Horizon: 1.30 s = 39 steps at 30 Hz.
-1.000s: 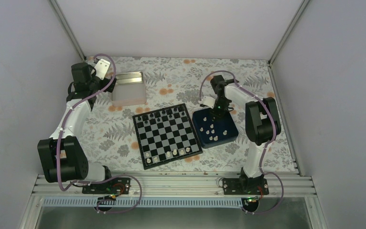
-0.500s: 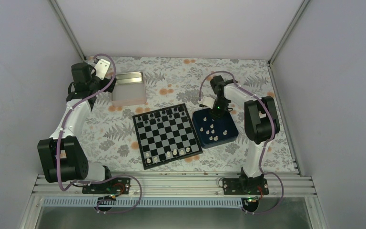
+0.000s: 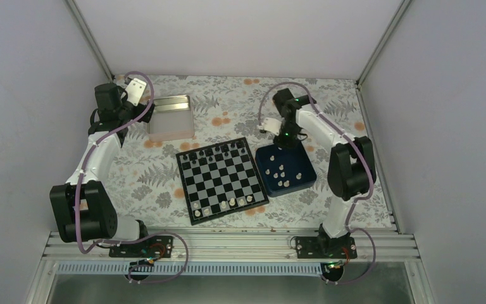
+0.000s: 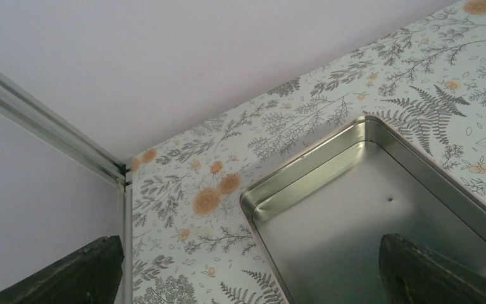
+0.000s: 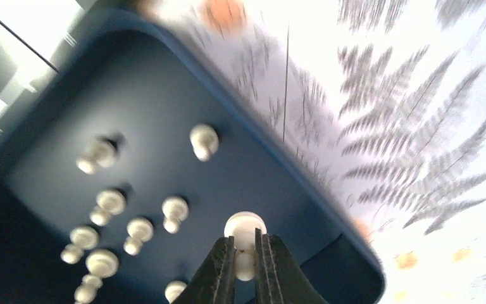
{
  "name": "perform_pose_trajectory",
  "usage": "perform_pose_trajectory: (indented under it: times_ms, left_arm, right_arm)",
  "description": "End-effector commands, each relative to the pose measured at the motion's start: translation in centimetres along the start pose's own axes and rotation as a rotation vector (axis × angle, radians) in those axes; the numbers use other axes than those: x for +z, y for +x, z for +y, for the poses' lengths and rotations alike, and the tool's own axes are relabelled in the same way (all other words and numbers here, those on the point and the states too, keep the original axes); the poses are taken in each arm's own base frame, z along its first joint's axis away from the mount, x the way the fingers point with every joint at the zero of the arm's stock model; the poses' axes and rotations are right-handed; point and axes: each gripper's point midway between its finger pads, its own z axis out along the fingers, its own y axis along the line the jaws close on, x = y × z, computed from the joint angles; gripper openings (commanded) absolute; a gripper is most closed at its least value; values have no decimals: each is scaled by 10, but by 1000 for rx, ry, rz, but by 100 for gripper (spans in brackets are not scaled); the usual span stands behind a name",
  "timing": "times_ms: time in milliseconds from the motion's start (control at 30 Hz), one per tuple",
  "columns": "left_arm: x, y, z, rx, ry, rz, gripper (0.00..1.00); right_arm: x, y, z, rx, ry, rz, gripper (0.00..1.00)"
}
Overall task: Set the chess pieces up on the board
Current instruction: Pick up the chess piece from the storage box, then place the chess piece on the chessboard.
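The board lies at the table's middle, with black pieces on its far rows and a few white pieces on its near row. Several loose white chess pieces lie in the dark blue tray, which also shows in the right wrist view. My right gripper is shut on a white chess piece, held above the tray's far end. My left gripper is open and empty above the silver tin, at the far left.
The silver metal tin sits at the far left beside the board. The floral tablecloth covers the table. White walls and metal frame posts close in the back and sides.
My right gripper has risen and drawn back toward the tray's far end, carrying a white piece. The left arm has not moved.
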Motion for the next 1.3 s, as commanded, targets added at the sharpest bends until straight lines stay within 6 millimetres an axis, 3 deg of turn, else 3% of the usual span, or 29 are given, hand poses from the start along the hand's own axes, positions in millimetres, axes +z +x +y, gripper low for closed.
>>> perform_pose_trajectory:
  times_ms: [0, 200, 300, 500, 667, 1033, 1267]
  left_arm:
    - [-8, -11, 2, -3, 5, -33, 100]
    - [-9, -13, 2, -3, 7, -38, 100]
    - [-9, -13, 1, -2, 10, -39, 100]
    - [-9, -14, 1, -2, 9, -43, 100]
    - [-10, -14, 1, 0, 9, -46, 100]
    - [-9, -13, 0, 0, 12, -44, 100]
    - [-12, -16, 2, 0, 3, -53, 100]
  right_arm:
    - [-45, -43, 30, -115, 63, -42, 7]
    - [-65, -113, 101, -343, 44, -100, 8]
    - [-59, -137, 139, -453, 15, -95, 8]
    - [-30, -160, 204, -623, -45, -57, 8]
    - [-8, -162, 247, -722, -99, -27, 8]
    - [13, -160, 296, -832, -159, -11, 9]
    - [23, -166, 311, -862, -165, -19, 10]
